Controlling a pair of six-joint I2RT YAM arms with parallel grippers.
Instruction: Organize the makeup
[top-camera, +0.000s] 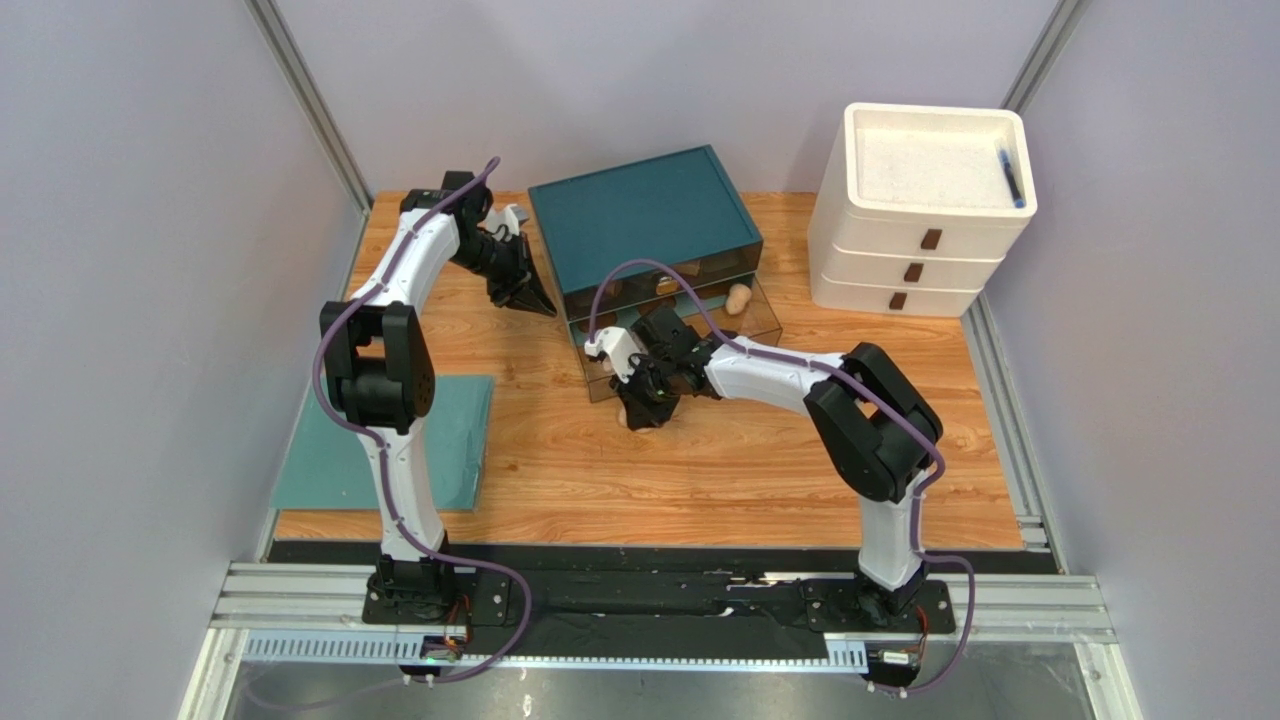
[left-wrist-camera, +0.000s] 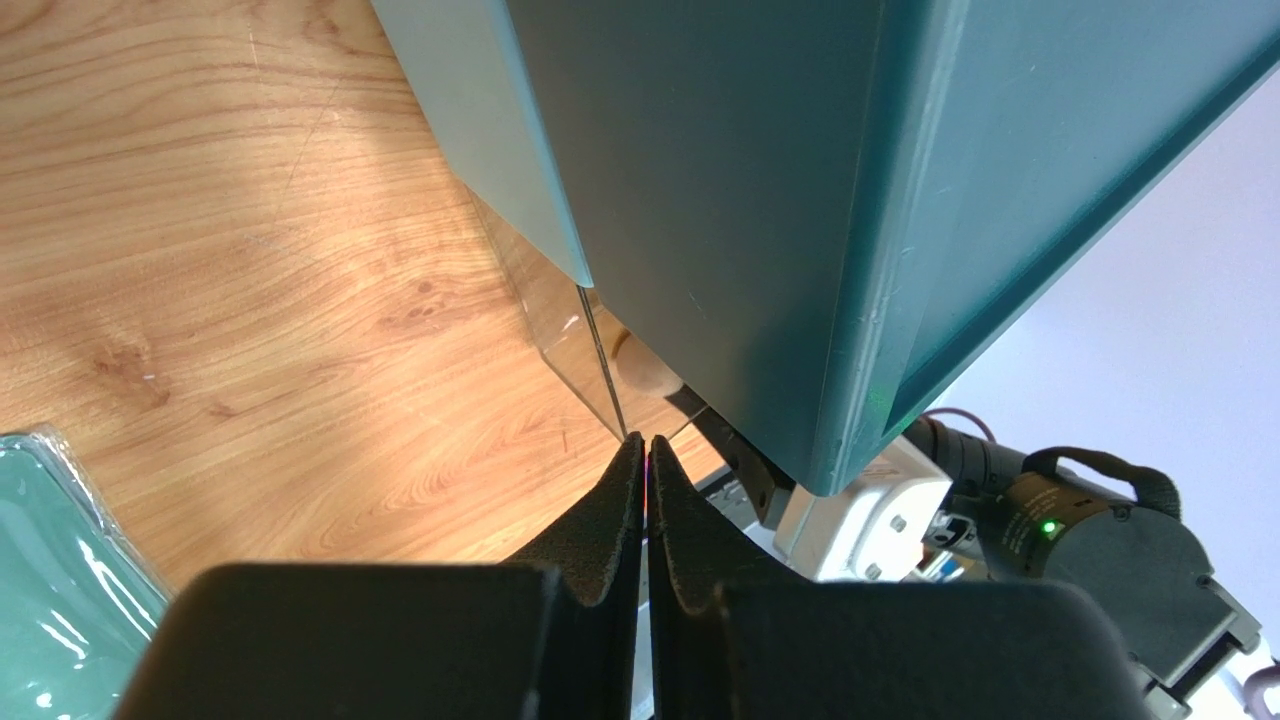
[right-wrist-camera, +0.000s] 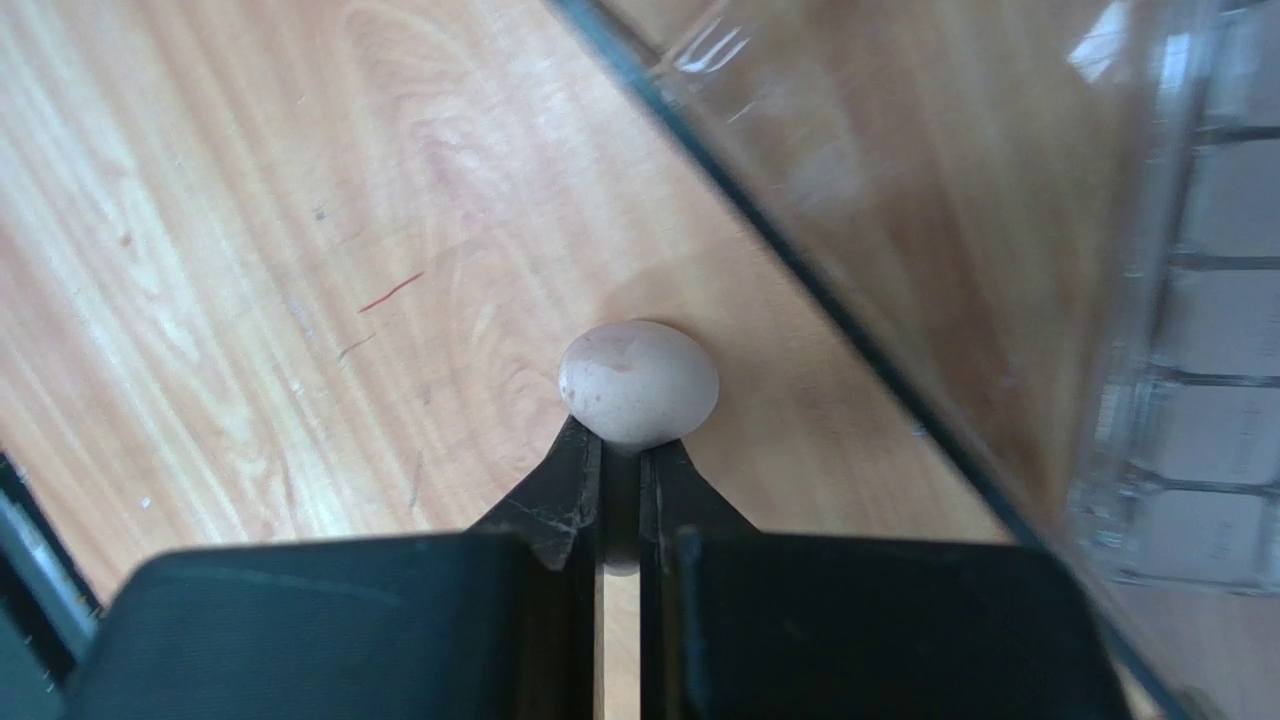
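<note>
A beige egg-shaped sponge (right-wrist-camera: 639, 383) is pinched at its near end by my right gripper (right-wrist-camera: 622, 447), which is shut on it just above the wooden table. That gripper (top-camera: 649, 402) hangs in front of the clear drawer (top-camera: 759, 312), which stands pulled out of the teal box (top-camera: 639, 210). A second sponge (top-camera: 738, 302) lies inside the drawer. Pale squares of a palette (right-wrist-camera: 1214, 330) show through the drawer wall. My left gripper (left-wrist-camera: 646, 446) is shut, its tips in the air by the box's left front edge. The left gripper (top-camera: 529, 296) sits beside the box.
A white three-drawer unit (top-camera: 917, 225) stands at the back right, with a blue pen (top-camera: 1011, 173) in its top tray. A teal mat (top-camera: 391, 443) lies at the table's left edge. Grey walls close in on both sides.
</note>
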